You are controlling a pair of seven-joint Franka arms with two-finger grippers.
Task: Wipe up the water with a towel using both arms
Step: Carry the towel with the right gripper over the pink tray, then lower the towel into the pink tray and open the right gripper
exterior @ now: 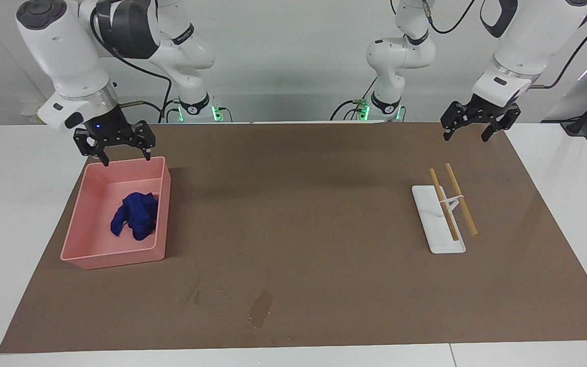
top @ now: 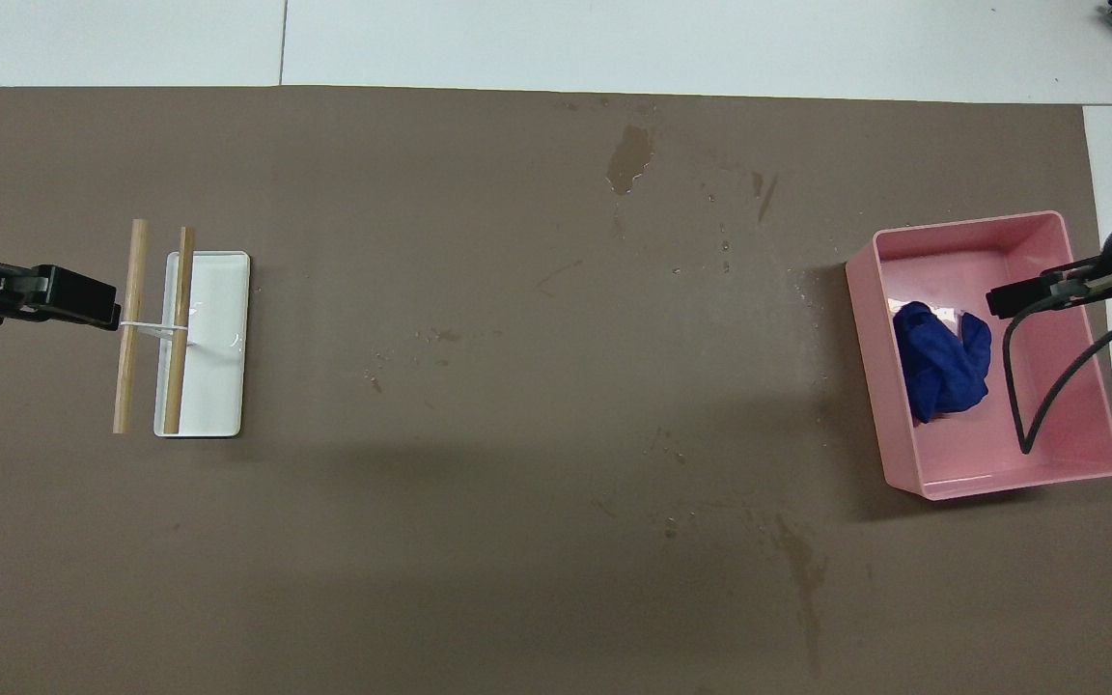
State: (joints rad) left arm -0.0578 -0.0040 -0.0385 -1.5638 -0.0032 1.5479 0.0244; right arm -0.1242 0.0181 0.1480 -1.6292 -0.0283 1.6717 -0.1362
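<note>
royal-blue towel [exterior: 134, 216], pink tray [exterior: 115, 254], brown mat [exterior: 298, 204]

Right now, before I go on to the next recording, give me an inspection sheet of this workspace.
Surface: brown mat on a white table, stained.
Job's things: blue towel crumpled in the pink tray; water in a puddle at the mat's edge farthest from the robots, not wiped up.
Clutter: white stand with two wooden sticks, toward the left arm's end.
Grippers: right pincer open over the tray's rim, empty; left pincer open by the white stand, waiting.
Cables: black cable loops over the tray.
Surroundings: white wall; green lights on the robot arms, blue crate at the right edge.
</note>
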